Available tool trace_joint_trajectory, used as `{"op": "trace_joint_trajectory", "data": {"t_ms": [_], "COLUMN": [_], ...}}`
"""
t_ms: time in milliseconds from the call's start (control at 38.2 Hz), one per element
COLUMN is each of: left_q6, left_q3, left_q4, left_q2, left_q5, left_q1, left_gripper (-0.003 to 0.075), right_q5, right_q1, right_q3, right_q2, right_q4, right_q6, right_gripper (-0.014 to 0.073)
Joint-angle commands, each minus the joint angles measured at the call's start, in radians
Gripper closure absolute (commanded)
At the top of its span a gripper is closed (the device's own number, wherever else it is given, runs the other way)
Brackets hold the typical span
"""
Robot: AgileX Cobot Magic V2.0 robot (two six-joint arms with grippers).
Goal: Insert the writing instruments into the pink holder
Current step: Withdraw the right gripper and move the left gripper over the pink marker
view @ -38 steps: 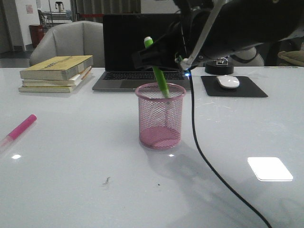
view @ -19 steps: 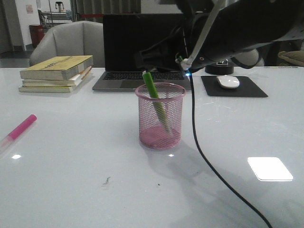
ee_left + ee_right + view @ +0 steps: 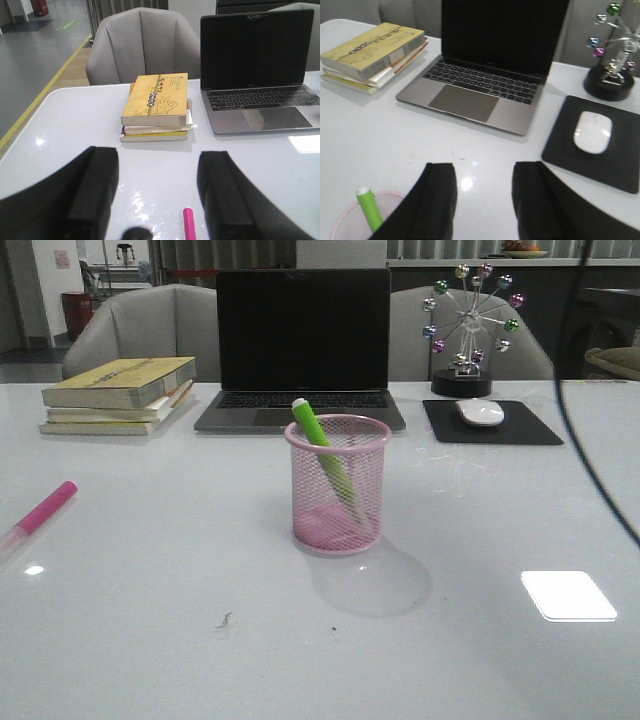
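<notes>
Front view: the pink holder [image 3: 338, 485] stands upright on the white table [image 3: 150, 640], a little toward 12 o'clock from the middle of the picture. The green marker [image 3: 318, 436] sits inside it, tilted, its top poking over the rim at about 10 o'clock and its lower end down against the mesh toward 4 o'clock. The pink marker [image 3: 40, 512] lies flat on the table far out at 9 o'clock from the holder, well apart from it. Behind the holder at 12 o'clock is an open laptop [image 3: 300, 345]; a stack of books [image 3: 118, 393] lies at 10 o'clock, a white mouse [image 3: 481, 412] on a black mouse pad [image 3: 492, 424] at 2 o'clock, and a desk toy with coloured balls [image 3: 468, 325] just behind the pad. A black cable [image 3: 590, 455] hangs down at the 3 o'clock edge. Neither arm shows here.

Left wrist view: the left fingers [image 3: 156, 192] are spread wide with nothing between them. The tip of the pink marker [image 3: 189, 224] lies on the table in the gap, nearer one finger, touched by neither. Beyond are the books [image 3: 156, 102] and the laptop [image 3: 257, 70].

Right wrist view: the right fingers [image 3: 482, 200] are spread apart and empty. The holder's rim [image 3: 342, 222] and the top of the green marker [image 3: 369, 207] show just beside one finger. Farther off are the laptop [image 3: 485, 75], books [image 3: 372, 55], mouse [image 3: 592, 131] and mouse pad [image 3: 620, 172].
</notes>
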Motion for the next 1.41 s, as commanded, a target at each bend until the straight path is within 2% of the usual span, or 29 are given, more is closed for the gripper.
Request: {"op": "trace_joint_trajectory", "data": {"t_ms": [0, 340, 471, 811, 1099, 1386], "left_q6": [-0.008, -0.008, -0.008, -0.008, -0.008, -0.008], "left_q3": [-0.036, -0.036, -0.036, -0.036, -0.083, -0.374], "left_q4": [-0.008, -0.008, -0.008, -0.008, 0.018, -0.046], "left_q2": [-0.006, -0.006, -0.006, -0.006, 0.009, 0.221], "left_q5": [-0.079, -0.087, -0.087, -0.077, 0.028, 0.358], "left_q1": [-0.001, -0.001, -0.001, -0.001, -0.038, -0.04], "left_gripper": [0.0293, 0.0293, 0.0293, 0.0293, 0.0293, 0.0293], "right_q5": [0.049, 0.345, 0.396, 0.439, 0.45, 0.466], "right_q1": [-0.076, -0.309, -0.339, -0.339, -0.339, -0.339], "right_q3": [-0.027, 0.021, 0.108, 0.32, 0.338, 0.338], "right_q2": [-0.115, -0.361, -0.456, -0.633, -0.647, -0.647], "right_q4": [-0.008, -0.079, -0.098, -0.101, -0.101, -0.101], "right_q6": [-0.019, -0.019, -0.019, -0.018, -0.018, -0.018], "right_gripper": [0.02, 0.02, 0.02, 0.02, 0.02, 0.02]}}
